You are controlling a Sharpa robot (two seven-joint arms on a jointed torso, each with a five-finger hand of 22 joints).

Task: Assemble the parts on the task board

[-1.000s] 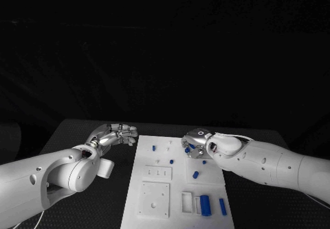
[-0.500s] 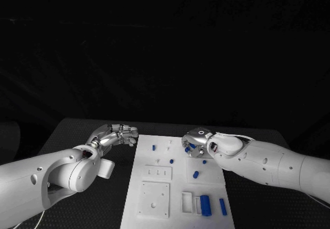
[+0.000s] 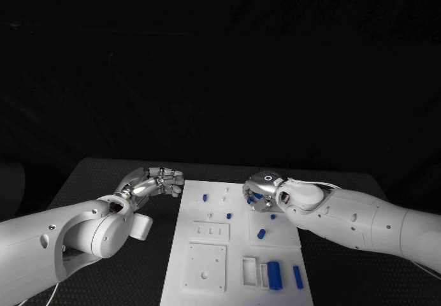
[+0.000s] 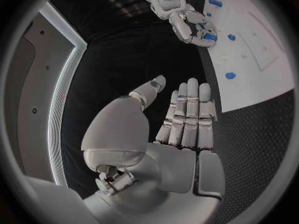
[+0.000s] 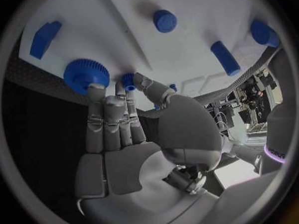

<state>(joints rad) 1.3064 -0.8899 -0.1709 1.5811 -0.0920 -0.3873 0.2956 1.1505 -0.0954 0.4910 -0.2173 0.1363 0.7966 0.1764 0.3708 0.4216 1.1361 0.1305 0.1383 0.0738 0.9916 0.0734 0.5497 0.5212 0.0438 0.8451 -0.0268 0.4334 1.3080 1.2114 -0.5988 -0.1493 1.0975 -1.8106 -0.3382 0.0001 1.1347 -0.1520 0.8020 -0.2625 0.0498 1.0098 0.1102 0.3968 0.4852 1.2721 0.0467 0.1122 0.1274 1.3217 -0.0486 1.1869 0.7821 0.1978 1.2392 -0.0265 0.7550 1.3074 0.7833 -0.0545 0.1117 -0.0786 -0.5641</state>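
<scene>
The white task board (image 3: 237,255) lies in the middle of the black table with several small blue parts on it. My right hand (image 3: 262,190) hovers over the board's far right part. In the right wrist view its thumb and a fingertip (image 5: 122,90) pinch a small blue peg (image 5: 127,79), right beside a blue gear (image 5: 86,75) on the board. My left hand (image 3: 156,179) floats off the board's far left corner, fingers (image 4: 189,109) straight and side by side, holding nothing.
Loose blue pieces lie on the board: a block (image 5: 45,37), a round peg (image 5: 165,21), a short rod (image 5: 224,58). A thick blue cylinder (image 3: 274,274) and a thin rod (image 3: 297,276) sit at the near right. White square plates (image 3: 206,266) occupy the near left.
</scene>
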